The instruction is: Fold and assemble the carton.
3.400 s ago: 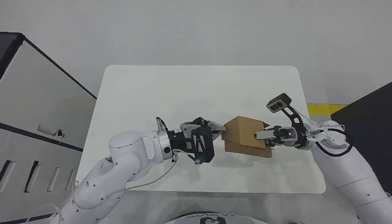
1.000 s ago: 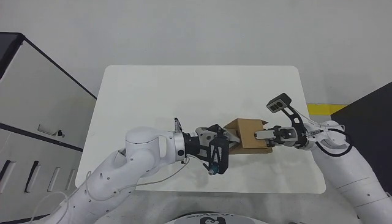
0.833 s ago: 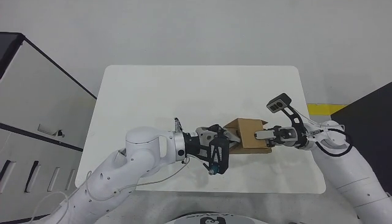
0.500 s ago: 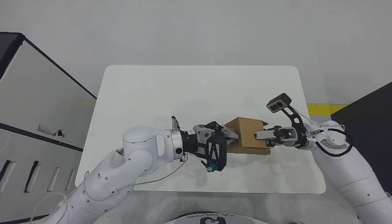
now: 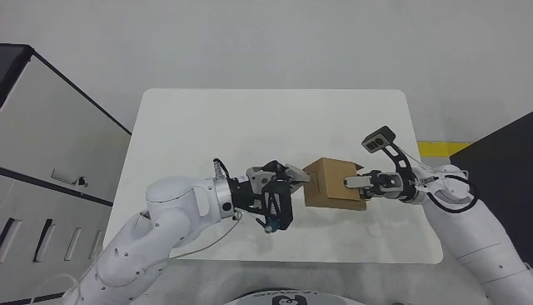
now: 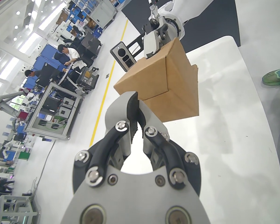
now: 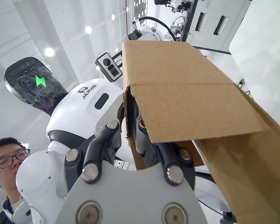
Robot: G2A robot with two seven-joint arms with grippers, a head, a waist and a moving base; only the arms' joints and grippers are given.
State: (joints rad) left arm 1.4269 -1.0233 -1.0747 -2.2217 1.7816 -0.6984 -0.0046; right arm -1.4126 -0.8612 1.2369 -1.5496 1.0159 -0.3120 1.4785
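Note:
The brown carton is held up right of centre above the white table, its faces folded into a box shape with a seam across the near face. My left gripper is at the carton's left corner, shut with nothing between its fingers, and its tips are just short of the cardboard. On the carton's right side, my right gripper is shut on the edge of a wall, with one finger inside the box and one outside. An open flap juts out over that gripper.
The table's front edge runs close below both arms. A dark cabinet stands to the left of the table and a black panel to the right. Bare tabletop spreads behind the carton.
My left gripper has drawn back leftward from the carton's lower left side to its left corner. The carton has shifted slightly left. The right gripper kept its hold.

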